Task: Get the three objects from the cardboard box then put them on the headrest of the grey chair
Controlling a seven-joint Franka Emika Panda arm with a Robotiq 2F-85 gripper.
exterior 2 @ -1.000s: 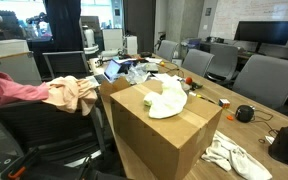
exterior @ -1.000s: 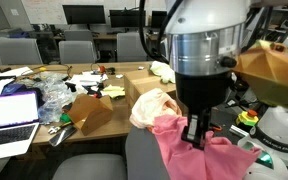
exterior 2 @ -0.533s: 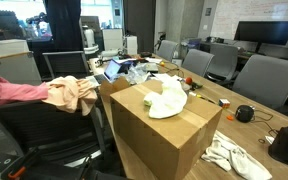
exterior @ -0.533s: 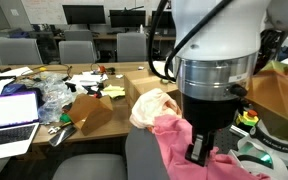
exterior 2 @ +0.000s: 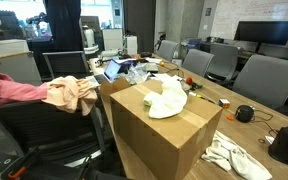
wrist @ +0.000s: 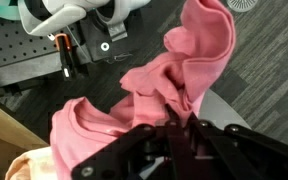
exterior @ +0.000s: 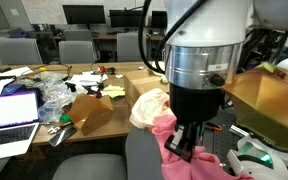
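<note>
Over at the left of an exterior view, the pink cloth point(exterior 2: 14, 88) sags across the top of the grey chair point(exterior: 142, 160). The end effector point(wrist: 174, 130) stays clamped on its bunched folds, having dipped slightly, so I judge release is close. Beside it, touching, the peach cloth point(exterior 2: 74, 95) already sits crumpled there. Further right, the pale cloth point(exterior 2: 169, 100) lies limp atop the cardboard box point(exterior 2: 164, 140), not yet fetched.

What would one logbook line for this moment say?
jaws: shut on pink cloth | peach cloth: draped on grey chair's headrest | pale cloth: lying atop cardboard box
</note>
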